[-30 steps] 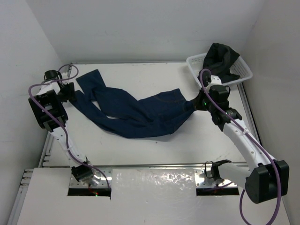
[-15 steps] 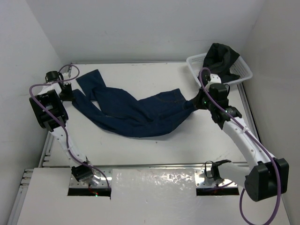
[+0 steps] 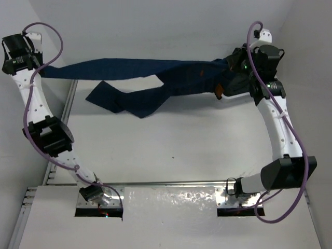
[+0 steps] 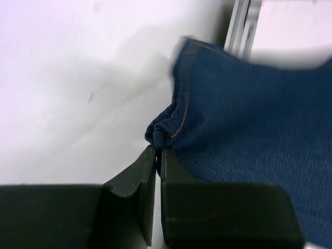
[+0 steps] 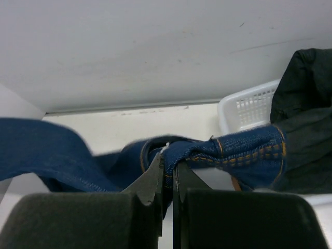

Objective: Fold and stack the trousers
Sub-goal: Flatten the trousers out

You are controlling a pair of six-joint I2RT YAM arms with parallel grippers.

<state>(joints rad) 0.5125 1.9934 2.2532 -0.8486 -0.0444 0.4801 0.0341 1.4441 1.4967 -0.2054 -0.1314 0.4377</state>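
When counted across the three views: one pair of trousers (image 3: 155, 72), two arms, one white basket (image 5: 248, 106), one dark garment (image 5: 306, 88) heaped in that basket. Dark blue denim, tan stitching, one small tan patch (image 3: 219, 92) at the waist end.

Strung nearly level in the air, high over the white bench (image 3: 181, 150), spanning from one arm to the other. One leg pulled taut toward the left. Second leg sagging below it, twisted and doubled back on itself, low end over the far left part of the bench; touching or not, impossible to judge from above.

Left fingers (image 4: 156, 154) pressed together, pinching a bunched corner of the taut leg's hem. Right fingers (image 5: 167, 165) likewise pressed together, pinching a folded lip of the waistband, with a stitched band curling off to the right of the pinch.

Left arm (image 3: 31, 104) up from its base at the near edge, bent at a dark elbow block beside the left rail, then stretched long toward the far left corner, wrist high and turned inward. Right arm (image 3: 277, 124) much the same in mirror: elbow out by the right edge, forearm reaching to the far right corner, wrist angled in toward the cloth, close in front of the basket.
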